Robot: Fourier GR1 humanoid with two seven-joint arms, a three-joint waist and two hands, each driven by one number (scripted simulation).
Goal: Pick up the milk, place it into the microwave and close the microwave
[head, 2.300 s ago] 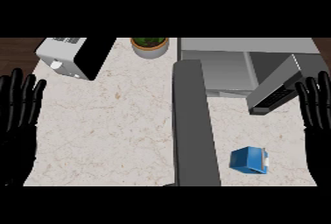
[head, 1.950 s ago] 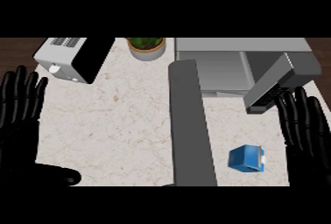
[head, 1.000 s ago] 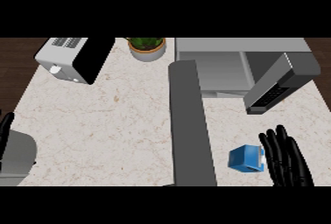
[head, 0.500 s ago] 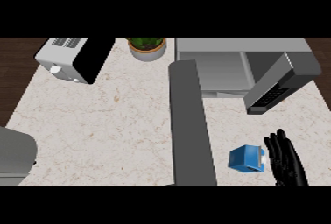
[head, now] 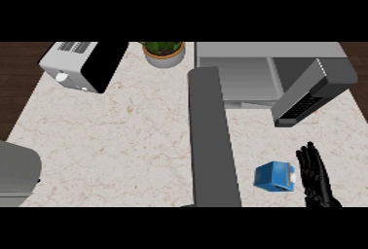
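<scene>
Right robot hand [head: 315, 176] just beside the milk [head: 274, 177], fingers [head: 310, 156] straight (held together), pointing toward the microwave [head: 244, 80]

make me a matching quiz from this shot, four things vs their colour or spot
Things:
1. milk
2. potted plant
3. toaster
4. right hand

Descriptions:
A. pale grey and black, far left corner
B. blue, near the front edge
C. black, fingers straight, just right of the milk
D. green leaves, at the far edge

Pairs: 1-B, 2-D, 3-A, 4-C
</scene>
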